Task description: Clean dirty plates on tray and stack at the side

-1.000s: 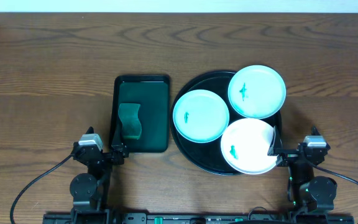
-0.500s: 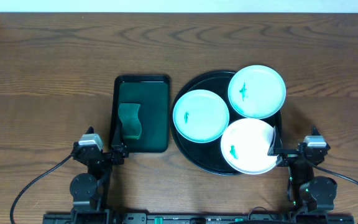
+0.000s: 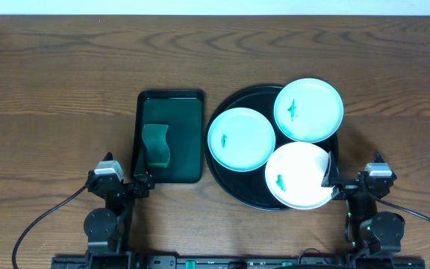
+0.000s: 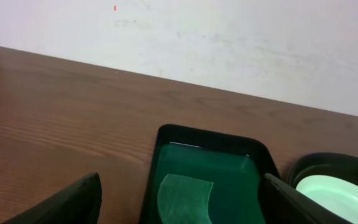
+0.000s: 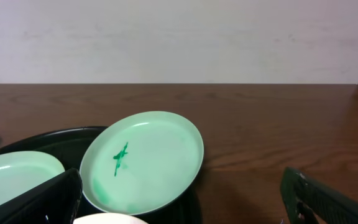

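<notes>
Two grippers are seen low on the robot's side of the tray [image 3: 222, 183], both with jaws spread wide and nothing between them. The left gripper [image 3: 119, 184] is set off to the tray's near left. The right gripper [image 3: 353, 184] is set at its near right, its inner finger just beside the nearest plate [image 3: 298, 175].

Straight ahead of the left gripper, just left of the tray, a sponge [image 3: 155, 144] is laid in a green tray [image 3: 170, 95]. Its long axis runs away from the robot, roughly in line with that arm's reach. The sponge is judged to be the first thing needed, and the left arm is clearly the nearer one to it.

On the tray itself all three plates are gathered: the nearest plate at the near edge, the left plate [image 3: 242, 138] toward the sponge side, and the far plate [image 3: 308, 110] at the far right, seemingly propped on the rim. Each is marked with a green smear, so no wiping is judged done.
</notes>
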